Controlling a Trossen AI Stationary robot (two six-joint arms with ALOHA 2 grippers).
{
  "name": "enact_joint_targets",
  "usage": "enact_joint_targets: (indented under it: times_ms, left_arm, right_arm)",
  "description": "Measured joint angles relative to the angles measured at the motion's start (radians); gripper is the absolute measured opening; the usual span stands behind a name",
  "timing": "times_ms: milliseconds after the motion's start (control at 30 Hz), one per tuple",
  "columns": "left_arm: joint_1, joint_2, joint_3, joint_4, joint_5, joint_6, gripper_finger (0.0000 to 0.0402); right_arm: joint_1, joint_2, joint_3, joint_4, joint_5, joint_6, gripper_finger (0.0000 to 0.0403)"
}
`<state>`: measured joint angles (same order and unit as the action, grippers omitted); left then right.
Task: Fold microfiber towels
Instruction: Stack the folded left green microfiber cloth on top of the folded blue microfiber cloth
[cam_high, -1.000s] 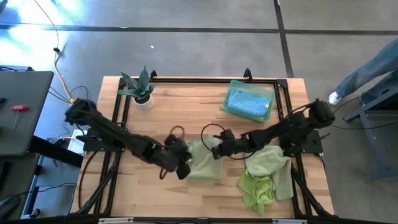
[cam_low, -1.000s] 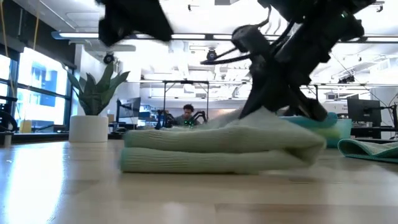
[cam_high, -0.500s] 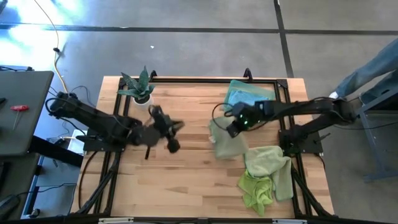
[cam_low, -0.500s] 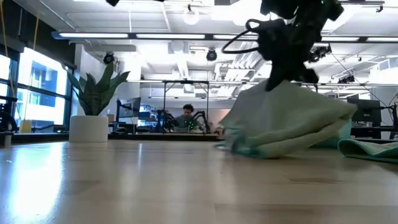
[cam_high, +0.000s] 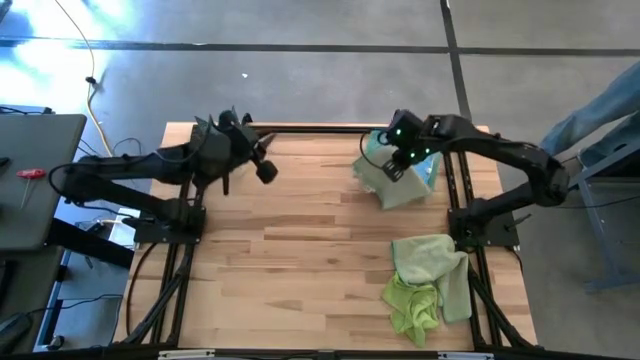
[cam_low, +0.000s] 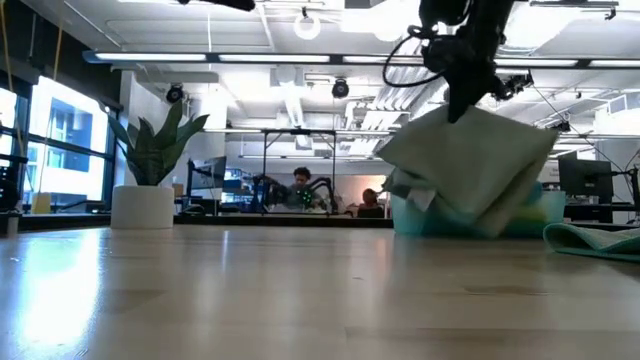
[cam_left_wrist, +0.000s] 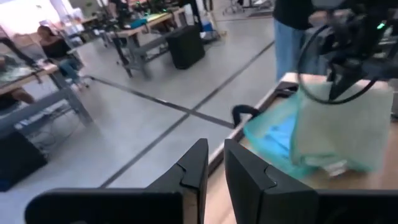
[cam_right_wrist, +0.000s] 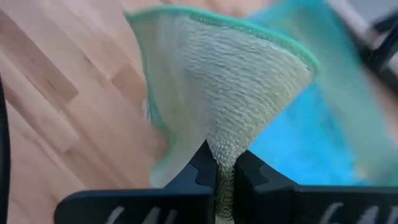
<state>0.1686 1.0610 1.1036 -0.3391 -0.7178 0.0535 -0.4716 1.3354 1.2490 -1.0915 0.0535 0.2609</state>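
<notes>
Right gripper (cam_high: 397, 160) is pinching the folded pale sage green microfiber towel (cam_high: 397, 182) between its closed fingers, as the right wrist view shows, and is holding it lifted, hanging partly over the folded light blue microfiber towel (cam_high: 425, 170) at the table's far right corner. In the low view the sage towel's lowest edge seems to be just above or brushing the blue one; contact is hard to judge. Nearer the front edge from the blue towel, a crumpled mint green microfiber towel (cam_high: 432, 258) and a crumpled lime green microfiber towel (cam_high: 412, 303) are lying unfolded, touching each other. Well to the left of the blue towel, the left gripper (cam_high: 262, 160) is hanging empty, fingers nearly closed, beside the small spiky green plant in a white pot (cam_low: 150, 175).

By my reading, 1 towel is folded and placed, 1 is folded and being carried to the stack, and 2 are waiting.
</notes>
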Motion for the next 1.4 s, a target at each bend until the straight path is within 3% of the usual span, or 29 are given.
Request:
enact_joint_targets:
  times_ms: [233, 467, 800, 1000, 1267, 1400]
  left_arm:
    - [0.129, -0.021, -0.001, 0.063, 0.052, 0.037, 0.0044]
    - [0.19, -0.022, 0.0, 0.152, 0.106, 0.029, 0.0044]
    - [0.218, -0.022, 0.0, 0.253, 0.105, 0.027, 0.0044]
    - [0.218, -0.021, 0.0, 0.261, 0.105, -0.013, 0.0044]
    - [0.218, -0.021, 0.0, 0.262, 0.101, -0.024, 0.0044]
    - [0.218, -0.021, 0.0, 0.262, 0.101, -0.024, 0.0044]
  right_arm:
    - [-0.122, 0.001, 0.068, -0.078, 0.003, -0.263, 0.0]
    - [-0.233, 0.018, 0.072, -0.179, 0.019, -0.461, 0.0]
    - [-0.254, 0.142, 0.072, -0.13, -0.004, -0.79, 0.0]
    - [-0.255, 0.212, 0.072, -0.021, 0.049, -0.879, 0.0]
    - [-0.255, 0.222, 0.072, 0.065, 0.039, -0.955, 0.0001]
    - [-0.255, 0.222, 0.072, 0.07, 0.039, -0.951, 0.0019]
